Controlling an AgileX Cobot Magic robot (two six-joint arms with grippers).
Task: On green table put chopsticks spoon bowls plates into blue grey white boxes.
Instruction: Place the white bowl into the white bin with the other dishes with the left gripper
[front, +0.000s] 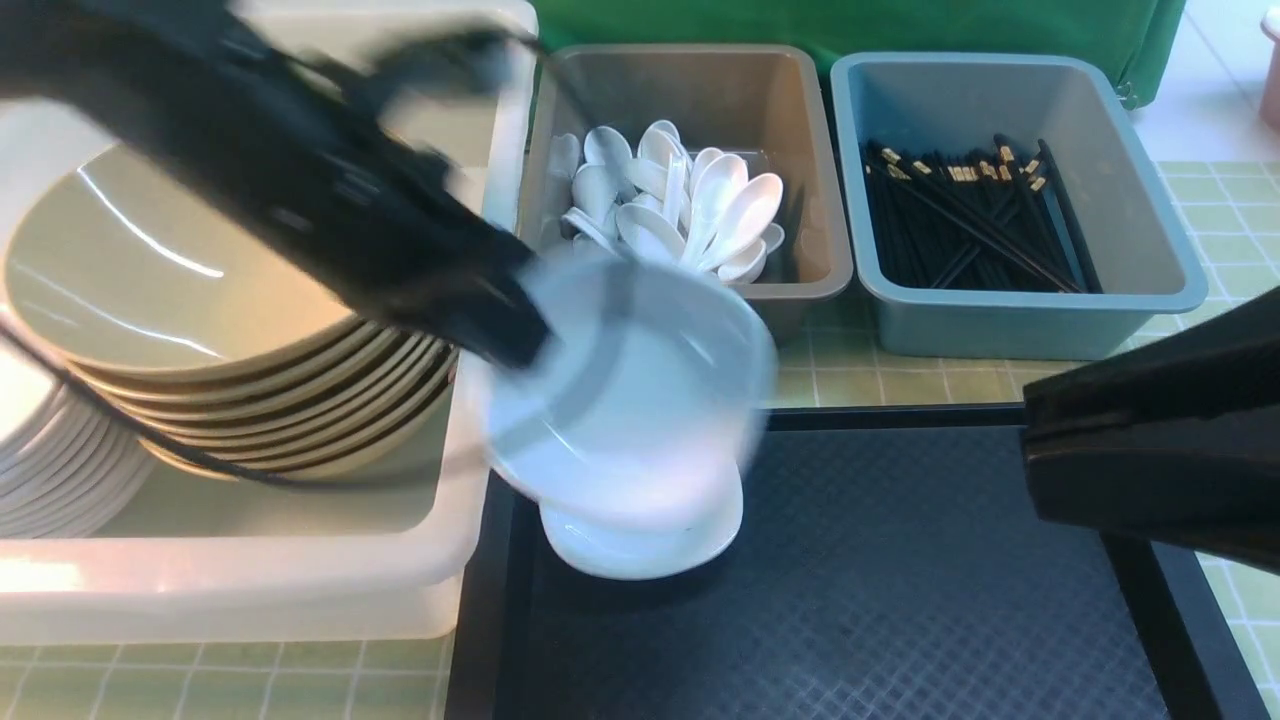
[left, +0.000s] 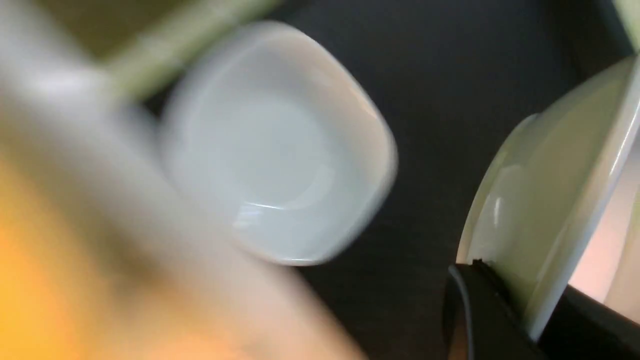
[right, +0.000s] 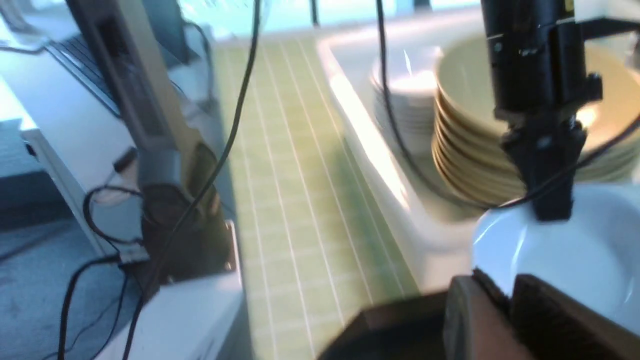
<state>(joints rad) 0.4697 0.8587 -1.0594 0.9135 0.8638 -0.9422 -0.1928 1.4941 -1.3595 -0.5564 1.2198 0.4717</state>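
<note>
1. The left pincer (front: 512, 340) is clamped shut on the rim of the upper plate (front: 625, 400), gripping the edge nearest the white tub (front: 250, 590). The dish reaches out past the fingertips toward the grey box (front: 800, 250).
2. That plate hangs above the lower plate (front: 640, 540), which sits on the black tray (front: 900, 600) by the tub's corner. Blur hides whether the two touch.
3. Both are small, glossy white, shallow and rounded-square. The upper one is smeared by blur, and the left wrist view shows it tilted.
4. Inside the tub, a stack of wide tan bowls (front: 180, 270) leans beside a pile of white plates (front: 50, 460).
5. The grey box holds white spoons (front: 680, 210). The blue box (front: 1150, 290) next to it holds black chopsticks (front: 970, 220) with gold bands. Both stand on the pale green checked counter (front: 900, 380).
6. The right arm (front: 1160, 450) hangs over the tray's right edge. Only a sliver of the right pincer (right: 505, 320) shows, so I cannot tell whether it is open or closed.
</note>
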